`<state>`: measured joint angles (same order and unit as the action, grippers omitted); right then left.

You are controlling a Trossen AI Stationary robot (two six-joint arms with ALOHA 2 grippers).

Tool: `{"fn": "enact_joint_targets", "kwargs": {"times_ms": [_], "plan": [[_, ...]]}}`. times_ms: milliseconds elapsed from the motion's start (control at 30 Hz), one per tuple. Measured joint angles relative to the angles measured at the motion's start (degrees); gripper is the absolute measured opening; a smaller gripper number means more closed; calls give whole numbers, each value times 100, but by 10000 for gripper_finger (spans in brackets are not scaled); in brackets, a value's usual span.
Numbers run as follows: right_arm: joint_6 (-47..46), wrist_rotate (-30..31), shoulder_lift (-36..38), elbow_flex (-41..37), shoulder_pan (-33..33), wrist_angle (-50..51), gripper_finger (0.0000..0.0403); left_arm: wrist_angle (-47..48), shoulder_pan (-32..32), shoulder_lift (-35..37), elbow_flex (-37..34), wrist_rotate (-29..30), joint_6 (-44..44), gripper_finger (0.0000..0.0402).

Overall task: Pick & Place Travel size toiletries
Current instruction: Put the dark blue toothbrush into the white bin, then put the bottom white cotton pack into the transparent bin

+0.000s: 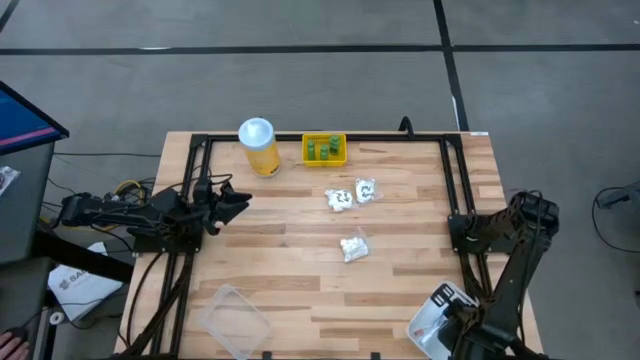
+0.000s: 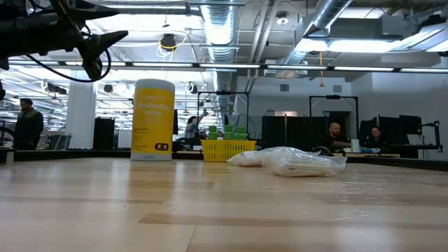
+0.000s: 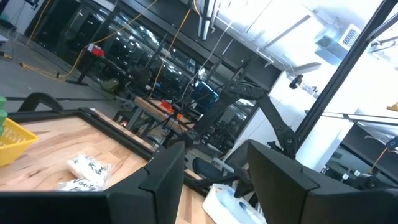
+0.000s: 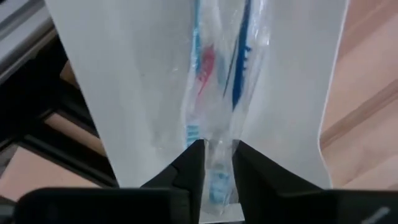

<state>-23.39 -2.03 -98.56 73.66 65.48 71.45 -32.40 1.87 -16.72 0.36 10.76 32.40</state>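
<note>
Blue-white and red-white toothbrushes in a clear wrapper lie in a white tray at the table's near right corner. My right gripper is over that tray, pointing down, shut on the wrapper's end. Three crinkled white packets lie flat on the table's middle. Tiny green pieces sit in a small yellow tray at the far edge. My left gripper hovers open and empty above the table's left side; its fingers also show in the left wrist view. My right gripper pinches the near end of the clear toothbrush wrapper between its two fingers. The fingers come from above and lie in line with the brushes. The rest of the wrapper stretches away over the white tray; whether it is lifted cannot be told.
A tall yellow jar with a white lid stands at the far edge, left of the yellow tray. A clear plastic box lies at the near left. Black frame rails run along the table's left, right and far sides.
</note>
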Motion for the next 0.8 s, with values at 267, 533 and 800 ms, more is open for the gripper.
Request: {"fn": "enact_joint_targets", "kwargs": {"times_ms": [267,533,800], "plan": [[-318,-566,0,133,-403,223,149,-206,-1,0,0,24,-4,172],[-521,-428,0,1018,-1212,1055,214,-686,0,1,0,24,0,172],[-1053,372,265,1836,-2769,1203,200,-811,-1,1,0,99,-8,172]]}}
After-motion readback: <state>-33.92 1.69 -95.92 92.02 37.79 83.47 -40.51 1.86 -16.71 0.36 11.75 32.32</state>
